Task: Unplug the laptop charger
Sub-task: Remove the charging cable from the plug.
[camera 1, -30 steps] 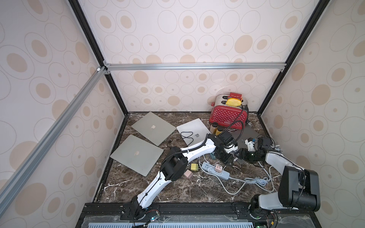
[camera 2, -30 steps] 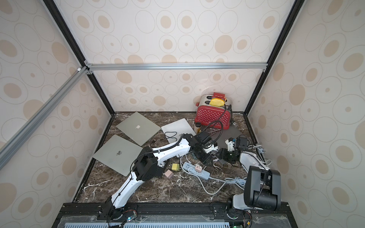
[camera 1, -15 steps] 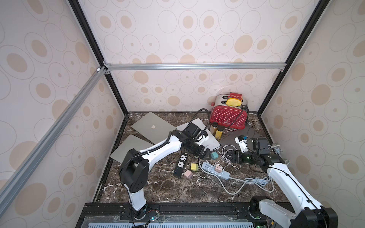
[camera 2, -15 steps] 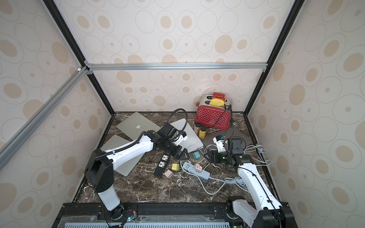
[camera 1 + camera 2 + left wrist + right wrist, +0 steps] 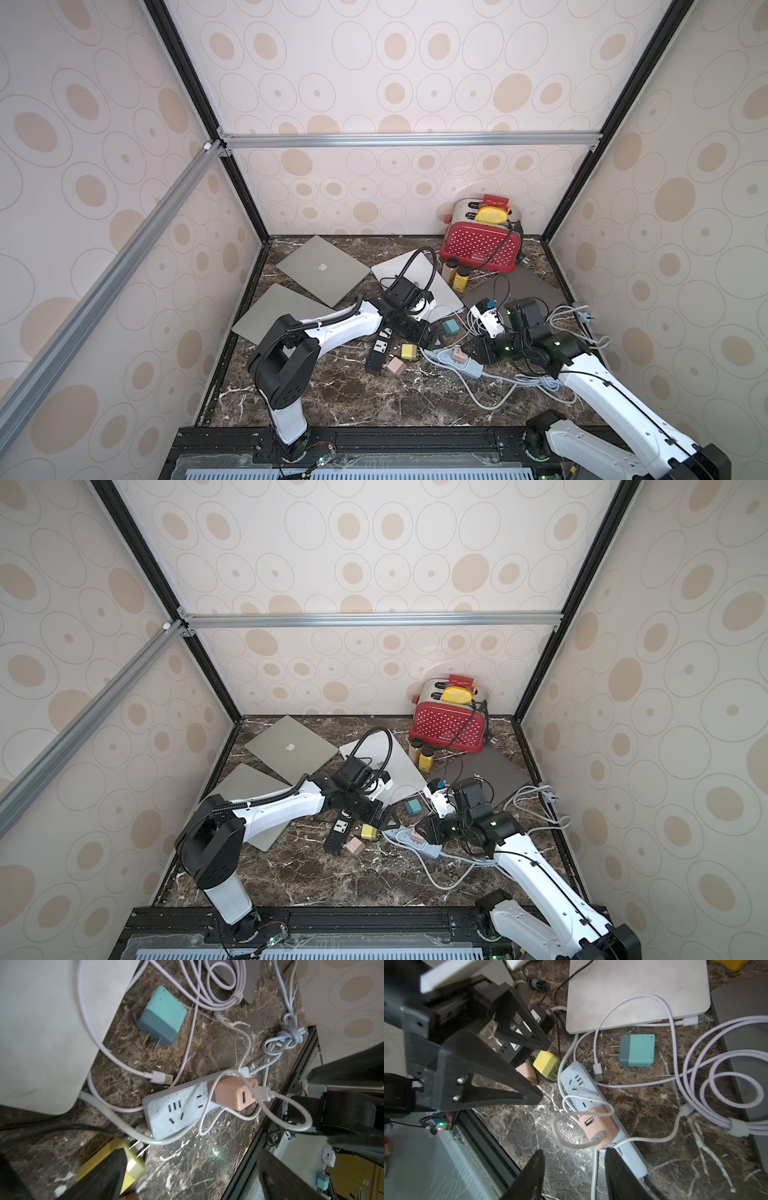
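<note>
Marble tabletop, cables crowding centre, front open

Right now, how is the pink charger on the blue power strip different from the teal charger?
The pink charger sits plugged into the blue power strip; the teal charger lies loose on the table, prongs bare. The pink charger has a white cable plugged in; the teal charger has none. Both are small blocky plug adapters.

Both top views look steeply down from high at the front onto the whole counter. My wrist cameras hang close over it from opposite sides, sharing the blue power strip and its pink charger.
</note>
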`<action>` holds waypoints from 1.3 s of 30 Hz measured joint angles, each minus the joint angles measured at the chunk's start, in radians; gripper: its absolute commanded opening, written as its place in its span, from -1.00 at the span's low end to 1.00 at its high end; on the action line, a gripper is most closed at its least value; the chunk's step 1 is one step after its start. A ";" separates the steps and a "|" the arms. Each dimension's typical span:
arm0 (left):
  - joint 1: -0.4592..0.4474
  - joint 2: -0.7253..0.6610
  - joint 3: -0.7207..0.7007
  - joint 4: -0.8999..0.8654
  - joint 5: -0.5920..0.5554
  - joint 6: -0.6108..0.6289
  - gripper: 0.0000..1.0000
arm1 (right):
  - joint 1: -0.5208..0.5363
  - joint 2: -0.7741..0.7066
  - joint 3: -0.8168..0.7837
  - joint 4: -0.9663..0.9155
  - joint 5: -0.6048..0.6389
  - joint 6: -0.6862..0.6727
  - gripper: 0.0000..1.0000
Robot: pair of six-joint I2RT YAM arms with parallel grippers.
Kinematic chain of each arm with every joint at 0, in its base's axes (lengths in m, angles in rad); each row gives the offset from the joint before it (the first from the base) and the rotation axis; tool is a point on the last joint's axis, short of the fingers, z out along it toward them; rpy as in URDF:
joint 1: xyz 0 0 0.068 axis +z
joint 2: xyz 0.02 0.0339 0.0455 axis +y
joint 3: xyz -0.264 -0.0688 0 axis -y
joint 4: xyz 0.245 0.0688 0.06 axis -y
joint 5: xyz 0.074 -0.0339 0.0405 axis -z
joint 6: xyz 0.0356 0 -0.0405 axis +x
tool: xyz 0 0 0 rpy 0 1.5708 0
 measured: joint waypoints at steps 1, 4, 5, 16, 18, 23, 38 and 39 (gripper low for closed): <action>-0.006 0.006 0.000 0.019 0.002 -0.010 0.98 | 0.016 0.001 0.000 -0.005 0.016 -0.002 -0.04; -0.023 0.024 -0.004 0.062 0.005 -0.034 0.96 | 0.050 0.002 0.000 -0.013 0.047 -0.003 -0.09; -0.027 0.029 -0.005 0.072 0.006 -0.041 0.95 | 0.055 0.003 0.000 -0.015 0.055 -0.004 -0.11; -0.042 0.056 -0.026 0.162 0.009 -0.094 0.91 | 0.064 0.115 0.003 0.002 0.114 -0.027 -0.40; -0.046 0.070 -0.026 0.164 0.009 -0.098 0.91 | 0.065 0.129 0.003 0.023 0.119 -0.028 -0.52; -0.051 0.091 -0.026 0.174 0.008 -0.103 0.89 | 0.074 0.133 0.002 0.055 0.135 -0.032 -0.73; -0.073 0.127 0.004 0.221 -0.032 -0.117 0.81 | 0.099 0.135 0.000 0.078 0.182 -0.029 -1.00; -0.075 0.127 0.006 0.216 -0.042 -0.115 0.81 | 0.102 0.134 0.000 0.078 0.186 -0.029 -1.00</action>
